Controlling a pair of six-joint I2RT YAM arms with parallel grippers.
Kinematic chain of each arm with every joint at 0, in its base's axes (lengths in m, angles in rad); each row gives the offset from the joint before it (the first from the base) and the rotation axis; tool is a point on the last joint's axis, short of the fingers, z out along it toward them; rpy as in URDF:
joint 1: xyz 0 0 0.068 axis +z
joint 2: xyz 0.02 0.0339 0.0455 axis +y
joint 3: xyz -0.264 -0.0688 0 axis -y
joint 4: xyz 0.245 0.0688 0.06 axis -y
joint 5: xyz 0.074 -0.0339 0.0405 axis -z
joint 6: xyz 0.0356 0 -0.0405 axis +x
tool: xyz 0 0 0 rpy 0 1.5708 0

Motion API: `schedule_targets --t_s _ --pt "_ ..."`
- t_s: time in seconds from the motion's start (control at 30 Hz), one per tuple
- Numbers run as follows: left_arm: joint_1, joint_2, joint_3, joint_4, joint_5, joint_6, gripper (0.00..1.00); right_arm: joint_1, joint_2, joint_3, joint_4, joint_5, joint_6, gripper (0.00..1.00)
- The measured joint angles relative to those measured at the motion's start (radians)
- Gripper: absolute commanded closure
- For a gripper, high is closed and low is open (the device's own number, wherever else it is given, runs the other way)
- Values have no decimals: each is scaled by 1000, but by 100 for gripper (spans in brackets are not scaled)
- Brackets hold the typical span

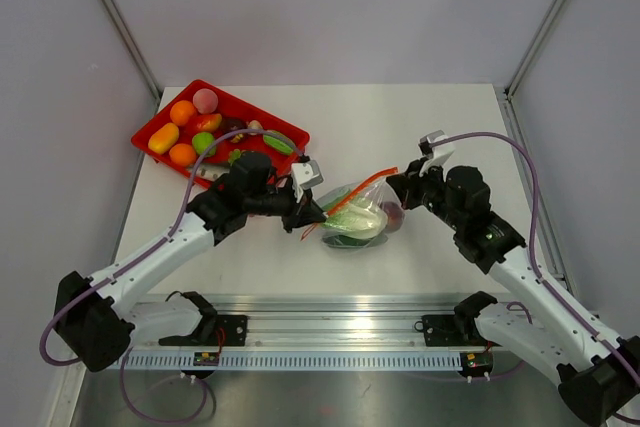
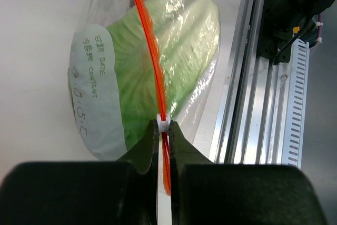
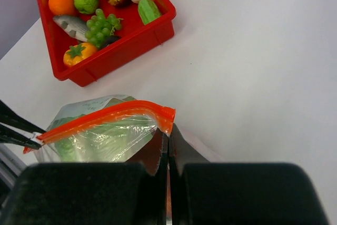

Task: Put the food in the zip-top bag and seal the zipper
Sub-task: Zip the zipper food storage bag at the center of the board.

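The zip-top bag (image 1: 357,215) hangs above the white bench (image 1: 430,127), held between the two arms, with its orange-red zipper (image 1: 362,189) pulled taut as a slanted line above the bag's bulging body. Inside the bag sits the leafy green-white cabbage (image 1: 358,222), and a dark red piece (image 1: 392,215) shows at the bag's right side. The left pincer (image 1: 314,215) meets the bag at its left end. In the left wrist view its fingers (image 2: 164,127) are pressed together on the zipper (image 2: 147,40), with a small white slider (image 2: 162,122) right at their tips and the strip running away from them across the cabbage (image 2: 179,51). The right pincer (image 1: 397,185) holds the bag's opposite, upper-right end. In the right wrist view it (image 3: 168,130) is clamped shut on the zipper (image 3: 105,115) at its corner, and the strip stretches leftward from there over the clear plastic (image 3: 110,140). Beyond the bag's left end, well apart from it, stands a red tray (image 1: 255,105) with more food (image 3: 100,25) in it: oranges, green grapes and other pieces. A metal rail (image 2: 253,104) runs along the near side of the bag.
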Motion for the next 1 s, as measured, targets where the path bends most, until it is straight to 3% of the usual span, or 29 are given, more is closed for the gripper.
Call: schedule_targets --t_s 0.6,1.0 --pt "2 -97 -72 -55 -32 -32 100 -56 19 0 0 127 4 100" --pt "2 -182 -98 -48 -44 -86 100 -61 27 0 23 109 39 100"
